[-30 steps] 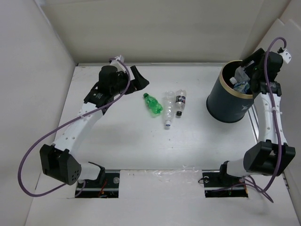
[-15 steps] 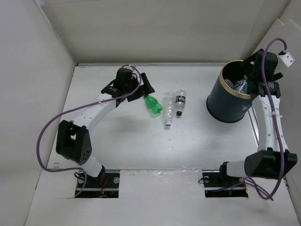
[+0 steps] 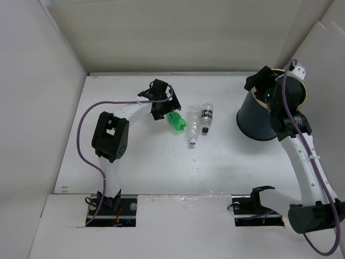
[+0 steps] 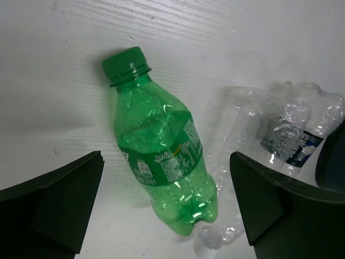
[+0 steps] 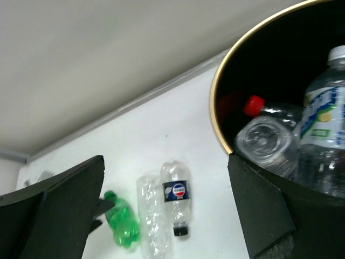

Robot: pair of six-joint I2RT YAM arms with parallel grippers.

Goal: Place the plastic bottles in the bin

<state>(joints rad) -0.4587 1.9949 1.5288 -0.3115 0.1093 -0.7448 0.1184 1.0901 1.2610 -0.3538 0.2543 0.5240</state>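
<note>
A green bottle [image 3: 177,122] lies on the white table, with a clear crushed bottle [image 3: 192,127] and a dark-labelled bottle [image 3: 206,118] to its right. My left gripper [image 3: 165,109] hovers over the green bottle's cap end. In the left wrist view it [image 4: 167,210] is open, with the green bottle [image 4: 161,162] between the jaws. The bin [image 3: 257,120] stands at the right. My right gripper [image 3: 259,82] is open and empty above its left rim. In the right wrist view the bin [image 5: 220,102] holds a red-capped bottle [image 5: 253,105], a clear one [image 5: 269,143] and a white-capped one [image 5: 323,124].
White walls enclose the table on the left, back and right. The bin stands close to the right wall. The right wrist view also shows the green bottle [image 5: 121,224], the clear bottle [image 5: 153,216] and the blue-labelled bottle [image 5: 177,198] lying side by side.
My left arm has swung right and come down over the green bottle. My right gripper has let a bottle drop into the bin and moved left, above the rim.
</note>
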